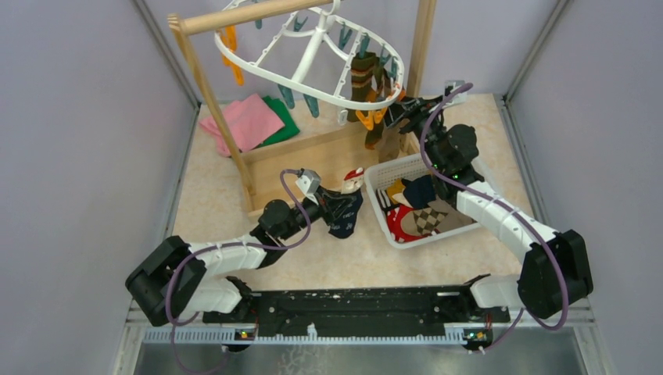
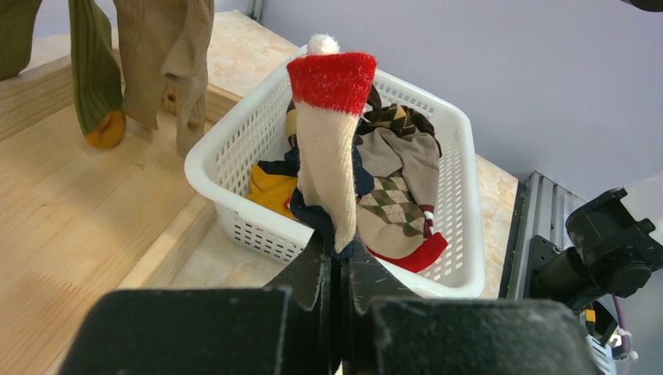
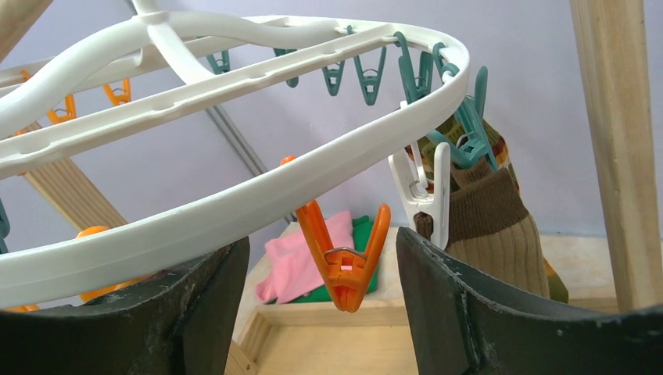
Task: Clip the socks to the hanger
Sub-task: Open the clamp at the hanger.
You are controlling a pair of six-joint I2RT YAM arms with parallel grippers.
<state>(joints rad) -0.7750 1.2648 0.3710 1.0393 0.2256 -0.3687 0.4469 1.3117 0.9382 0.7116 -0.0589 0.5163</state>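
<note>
Sock point(image 2: 332, 156), navy with red-and-white cuff: soft, light, limp. It hangs beside the white basket point(image 2: 234, 141), pinched partway along in the closed left gripper point(image 2: 335, 258). The cuff looks best for clipping. The right gripper point(image 3: 320, 266), fingers apart and empty, straddles an orange clip point(image 3: 344, 269) under the hanger point(image 3: 234, 203).

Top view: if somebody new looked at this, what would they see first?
Probably the big white hanger at the back, ringed with teal and orange clips, with a striped olive sock hanging from its right side. Next, the left end effector in the middle, shut on a navy sock with a fuzzy red cuff. The right end effector reaches up with open jaws either side of an orange clip.
</note>
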